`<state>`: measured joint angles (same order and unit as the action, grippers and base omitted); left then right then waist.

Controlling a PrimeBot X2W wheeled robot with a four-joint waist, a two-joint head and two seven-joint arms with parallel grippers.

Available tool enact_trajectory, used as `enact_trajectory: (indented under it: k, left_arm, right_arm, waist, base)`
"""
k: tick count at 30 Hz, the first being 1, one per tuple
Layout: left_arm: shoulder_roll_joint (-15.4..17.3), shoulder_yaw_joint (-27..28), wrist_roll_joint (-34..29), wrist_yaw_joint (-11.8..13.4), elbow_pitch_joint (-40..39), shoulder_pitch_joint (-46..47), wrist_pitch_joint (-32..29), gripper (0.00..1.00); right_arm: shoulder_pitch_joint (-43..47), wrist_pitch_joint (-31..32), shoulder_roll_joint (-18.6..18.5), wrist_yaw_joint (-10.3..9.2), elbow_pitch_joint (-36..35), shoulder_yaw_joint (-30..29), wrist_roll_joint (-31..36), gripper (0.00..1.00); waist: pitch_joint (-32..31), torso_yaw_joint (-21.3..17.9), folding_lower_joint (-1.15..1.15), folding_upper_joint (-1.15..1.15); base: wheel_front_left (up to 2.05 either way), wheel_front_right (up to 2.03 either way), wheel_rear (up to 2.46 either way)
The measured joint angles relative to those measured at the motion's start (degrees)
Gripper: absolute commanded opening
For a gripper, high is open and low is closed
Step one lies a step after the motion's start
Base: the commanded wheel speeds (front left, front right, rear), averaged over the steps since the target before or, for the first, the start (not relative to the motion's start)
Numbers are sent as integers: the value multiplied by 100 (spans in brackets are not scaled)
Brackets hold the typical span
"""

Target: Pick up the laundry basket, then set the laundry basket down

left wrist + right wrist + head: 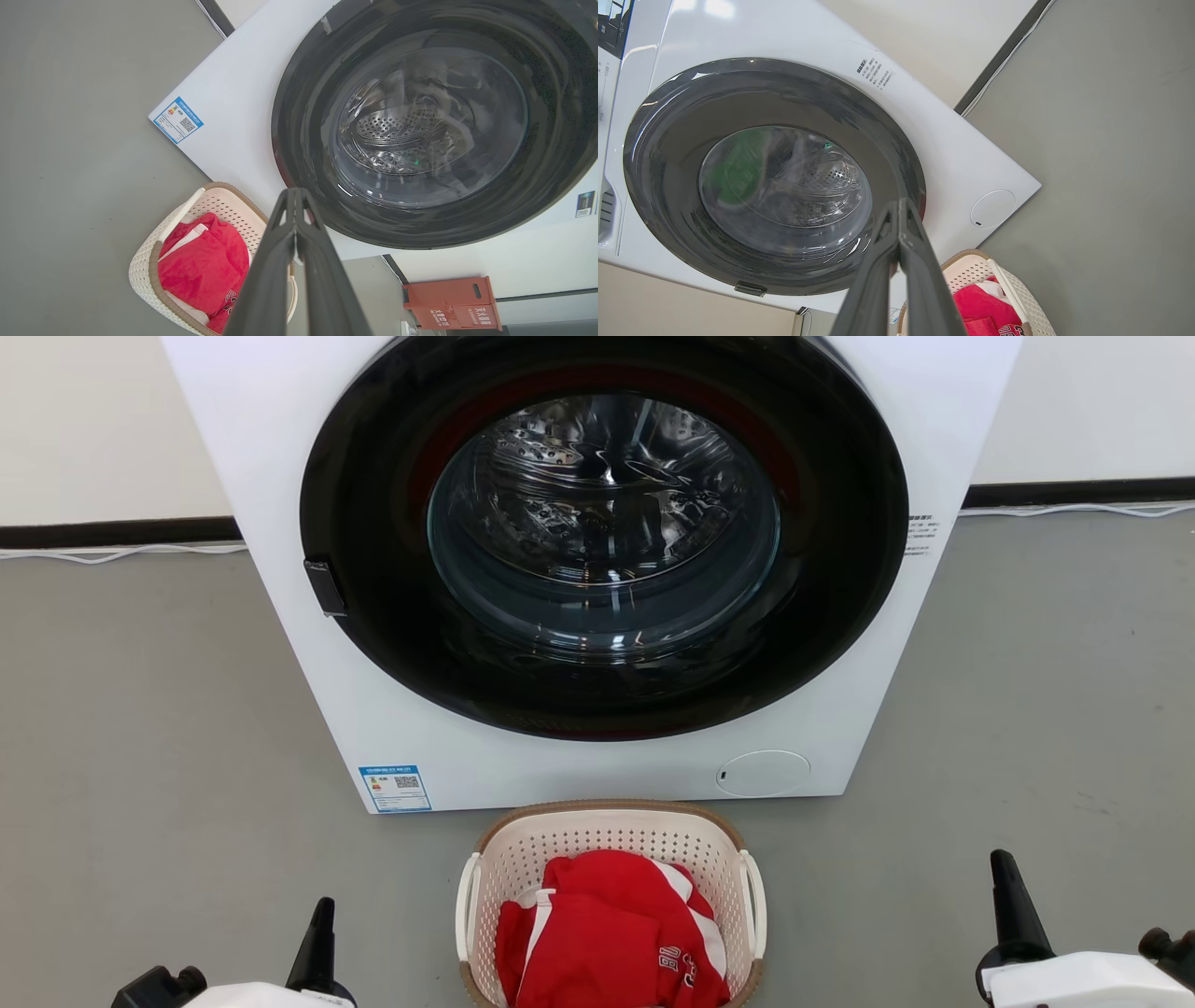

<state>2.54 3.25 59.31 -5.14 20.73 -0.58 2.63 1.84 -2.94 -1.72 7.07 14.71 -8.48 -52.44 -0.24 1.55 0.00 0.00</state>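
- The small cream-white perforated plastic laundry basket (607,833), rounded-rectangular with a brown woven-look rim, is sitting on the floor at the bottom centre of the head view. It is just in front of the washer's lower edge, between my two grippers and apart from both.
- Smooth grey floor (159,728) is stretching wide to the left and right of the basket, back to the dark skirting strip (112,532) along the wall.
- My left gripper (322,919) is hanging at the lower left, its two long dark fingers pressed together on nothing.
- My right gripper (1006,877) is hanging at the lower right, likewise closed and empty.
- Two white loop handles (464,905) are standing out from the basket's left and right sides.
- A crumpled red garment (607,933) with white stripes is lying inside the basket.
- The big white boxy washing machine (308,644) is rising across the upper half of the head view. Its round glossy black door (840,616) with domed glass is showing a punched steel drum (597,476).
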Motion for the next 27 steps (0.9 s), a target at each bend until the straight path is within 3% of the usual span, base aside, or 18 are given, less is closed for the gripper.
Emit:
enact_trajectory:
  k: [27]
  left_arm:
    - [-13, 58, 1555, -100, -221, 153, -419, 0]
  right_arm:
    - [-233, 411, -11, 0, 42, 22, -1861, 0]
  waist:
    - [20, -75, 0, 0]
  base:
    - [0, 0, 0]
